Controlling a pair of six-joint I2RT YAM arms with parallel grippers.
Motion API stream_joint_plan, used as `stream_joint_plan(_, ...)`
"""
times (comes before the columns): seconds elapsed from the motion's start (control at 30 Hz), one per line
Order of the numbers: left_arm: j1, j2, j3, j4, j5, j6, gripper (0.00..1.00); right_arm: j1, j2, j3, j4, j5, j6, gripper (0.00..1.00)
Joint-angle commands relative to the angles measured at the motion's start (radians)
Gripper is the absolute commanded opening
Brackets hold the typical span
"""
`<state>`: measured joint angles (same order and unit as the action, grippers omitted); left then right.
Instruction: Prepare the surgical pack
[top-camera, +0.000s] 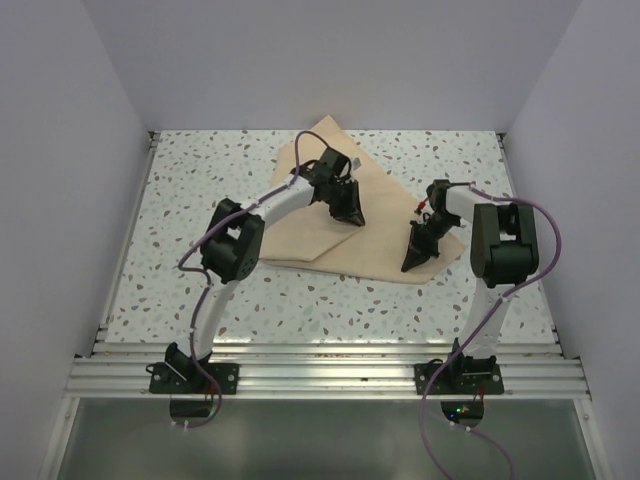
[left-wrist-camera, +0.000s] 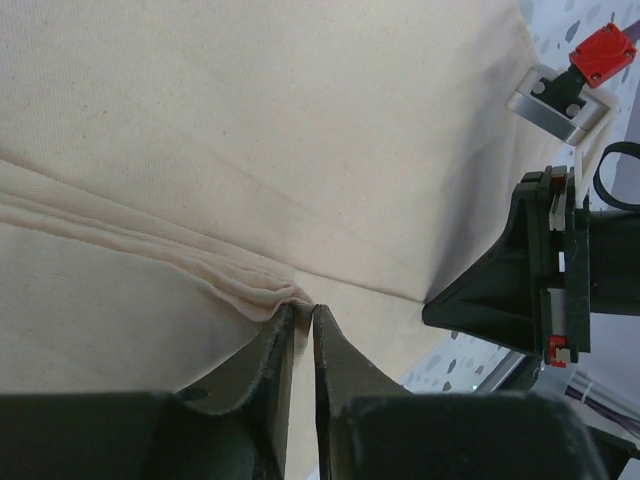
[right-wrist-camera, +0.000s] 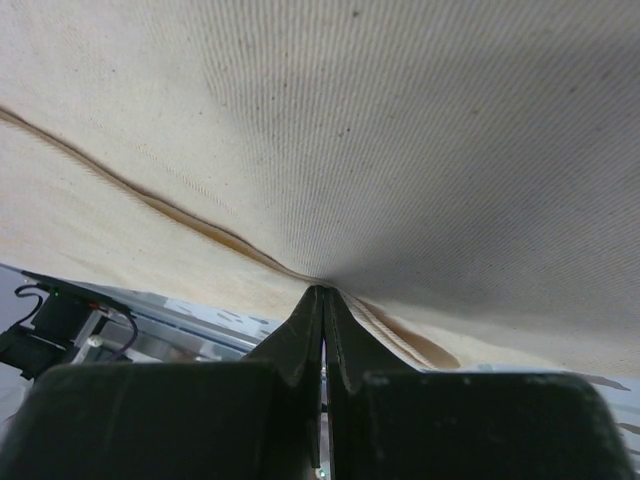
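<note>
One pack, two arms.
One tan surgical pack, one speckled table, two arms (left arm, right arm) and two grippers: left gripper, right gripper.

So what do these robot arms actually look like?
The left arm and right arm match: white tube-like links, chunky black joints, black tapering jaws. A purple cable trails from each base along the arm. Small red parts show near the right arm's jaws.

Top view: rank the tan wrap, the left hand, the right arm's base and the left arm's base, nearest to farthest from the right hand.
1. Tan wrap, at the right hand's tips.
2. Left hand, leftward over the wrap.
3. Right arm's base, near edge.
4. Left arm's base, near left.
</note>
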<state>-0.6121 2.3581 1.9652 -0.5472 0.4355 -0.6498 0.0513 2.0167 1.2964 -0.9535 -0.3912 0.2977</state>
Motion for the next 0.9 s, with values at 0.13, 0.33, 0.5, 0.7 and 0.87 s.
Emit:
stream_joint_plan(0.13, -0.005, -0.101, -0.002, 0.003, -0.015, 0.088, 0.63, 0.012, -0.091, 0.055, 0.050, 0.165, 0.032, 0.38)
stream_joint_plan(0.33, 0.049, -0.339, -0.119, -0.053, -0.153, 0.217, 0.67, -0.048, -0.159, 0.139, 0.006, 0.285, 0.052, 0.59)
stream_joint_plan(0.5, 0.168, -0.574, -0.464, 0.022, -0.189, 0.243, 0.64, -0.218, -0.182, 0.126, 0.033, 0.337, 0.050, 0.62)
stream_joint_plan(0.7, 0.291, -0.773, -0.747, 0.070, -0.263, 0.240, 0.62, -0.307, -0.124, 0.135, 0.078, 0.368, 0.049, 0.62)
stream_joint_plan(0.87, 0.360, -0.823, -0.838, 0.073, -0.277, 0.249, 0.60, -0.355, -0.070, 0.145, 0.114, 0.345, 0.055, 0.59)
